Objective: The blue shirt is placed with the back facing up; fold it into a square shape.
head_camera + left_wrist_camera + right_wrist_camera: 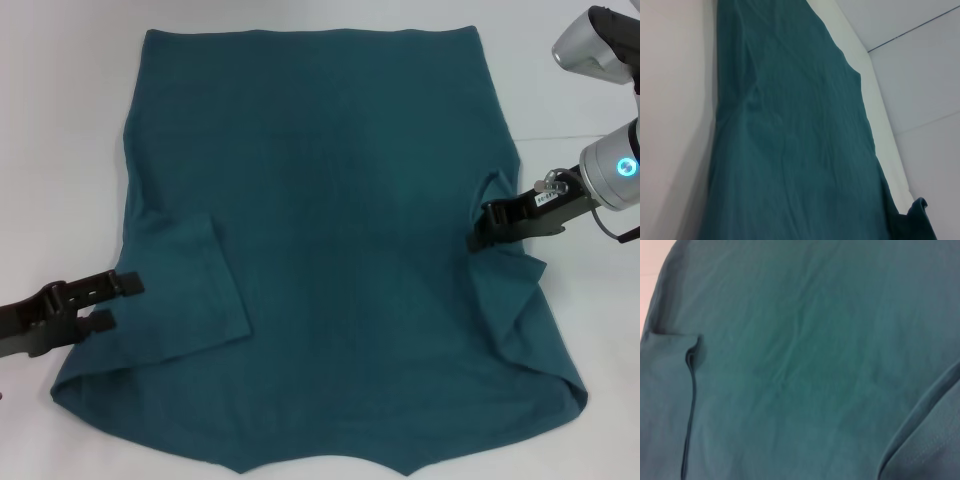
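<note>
The left arm is reaching in low from the left edge of the head view, its black left pincer [118, 302] lying almost level, its two fingers [124, 284] parted with a clear gap. The right arm is coming in from the upper right, silver wrist glowing with a blue ring, its right pincer [484, 228] angling inward and down; its tips seem pressed together, though they are partly hidden.

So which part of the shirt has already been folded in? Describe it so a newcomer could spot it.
On the white table lies the shirt, back up. On the robot's left side, beside the open left tool, the left sleeve lies folded flat over the body. Unlike the rumpled right sleeve, by the right tool, it forms a neat panel with a crisp edge.
</note>
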Controlling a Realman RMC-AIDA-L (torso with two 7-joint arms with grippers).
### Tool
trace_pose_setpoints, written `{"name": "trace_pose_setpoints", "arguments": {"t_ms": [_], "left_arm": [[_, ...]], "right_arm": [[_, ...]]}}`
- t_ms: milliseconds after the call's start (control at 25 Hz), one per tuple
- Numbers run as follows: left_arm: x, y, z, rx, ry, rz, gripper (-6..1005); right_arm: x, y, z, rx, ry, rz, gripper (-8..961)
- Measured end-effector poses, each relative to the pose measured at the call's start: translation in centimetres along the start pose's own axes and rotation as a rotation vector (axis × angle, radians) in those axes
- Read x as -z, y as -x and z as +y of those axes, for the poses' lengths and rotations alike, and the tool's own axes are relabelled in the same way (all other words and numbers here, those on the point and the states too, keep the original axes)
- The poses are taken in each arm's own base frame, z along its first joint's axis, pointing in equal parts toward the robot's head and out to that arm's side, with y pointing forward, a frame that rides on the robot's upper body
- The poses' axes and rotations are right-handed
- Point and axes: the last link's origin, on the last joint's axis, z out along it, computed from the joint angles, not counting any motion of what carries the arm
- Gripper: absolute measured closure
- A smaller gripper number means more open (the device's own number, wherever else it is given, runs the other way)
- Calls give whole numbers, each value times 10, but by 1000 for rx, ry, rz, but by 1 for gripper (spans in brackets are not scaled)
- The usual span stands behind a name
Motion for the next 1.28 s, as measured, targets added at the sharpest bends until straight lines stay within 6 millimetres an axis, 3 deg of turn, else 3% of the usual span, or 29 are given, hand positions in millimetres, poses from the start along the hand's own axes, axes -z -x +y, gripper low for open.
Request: {"name": "trace_pose_setpoints", "arguments": {"t_ms": [280, 440, 720, 920, 1000, 1280], "left_arm": [[0, 0, 0, 1, -3, 4, 155], [0, 0, 0, 0, -2, 3, 158], [14, 2, -2, 39, -8, -12, 164], [29, 7, -10, 103, -51, -12, 169], [33, 8, -14, 117, -80, -9, 170], [42, 12, -26, 149, -140, 10, 177]], "right_arm": [[3, 0, -1, -25, 66, -49, 819], [9, -1, 0, -30, 144, -84, 732], [25, -16, -22, -95, 218, -137, 580], [31, -28, -39, -136, 207, -143, 338], [33, -31, -44, -145, 200, -144, 123], [34, -33, -45, -138, 199, -143, 85]]}}
